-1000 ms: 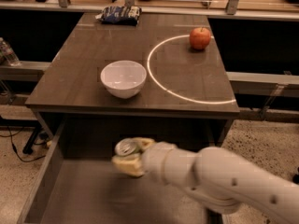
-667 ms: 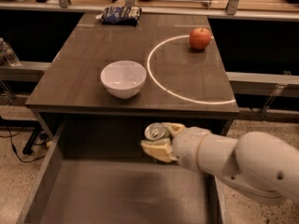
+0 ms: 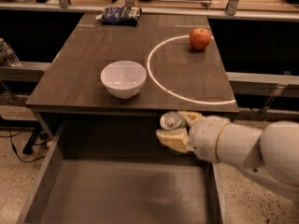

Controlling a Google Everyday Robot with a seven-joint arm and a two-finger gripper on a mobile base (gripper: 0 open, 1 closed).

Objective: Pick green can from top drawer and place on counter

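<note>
Claw (image 3: 174, 129) clamped on can (image 3: 171, 121), over drawer (image 3: 117, 195) right side, just below table (image 3: 84, 90) front edge (can top tilted toward camera). Table surface lies up and beyond, so I'd lift first.

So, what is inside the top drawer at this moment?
Only its bare grey bottom shows inside the top drawer. The gripper, shut on the green can, hangs over its back right part, near the counter front edge. The arm hides the drawer's back right corner.

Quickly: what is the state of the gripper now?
Gripper: jaws shut on the green can, over the open top drawer, just below the counter edge.
</note>
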